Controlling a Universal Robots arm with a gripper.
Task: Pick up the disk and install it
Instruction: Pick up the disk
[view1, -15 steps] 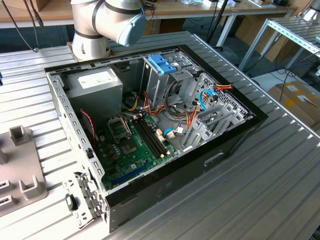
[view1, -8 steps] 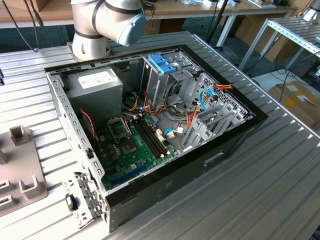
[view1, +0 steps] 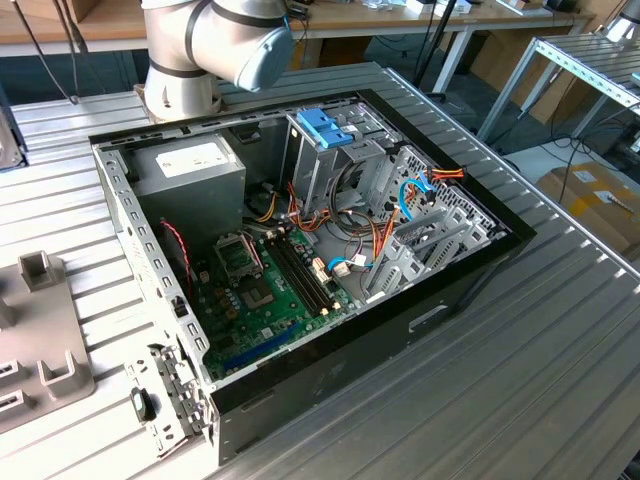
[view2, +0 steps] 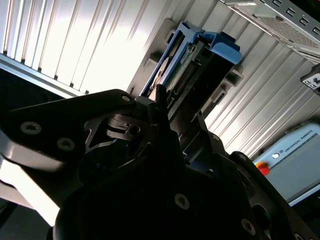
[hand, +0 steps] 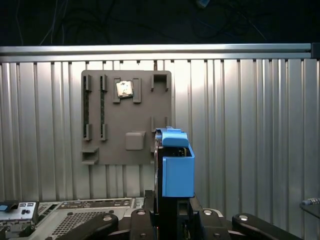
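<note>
The disk (hand: 175, 162) stands on edge in its light-blue carrier frame, rising straight out from between my gripper's (hand: 172, 212) black fingers. In the second wrist view the disk (view2: 200, 60) shows its connector edge and blue frame, with the gripper (view2: 175, 117) shut on its near end. Behind it lies a grey holder plate (hand: 125, 100) on the ribbed metal table. The open computer case (view1: 300, 250) lies on its side in the exterior view, with a grey drive cage (view1: 330, 165) inside.
A fixed blue latch (view1: 325, 127) tops the drive cage. Cables (view1: 385, 235) and the motherboard (view1: 265, 290) fill the case floor. The arm's base (view1: 200, 45) stands behind the case. A grey fixture (view1: 40, 340) lies at the exterior view's left. A grey box with a red button (view2: 290, 155) rests on the table.
</note>
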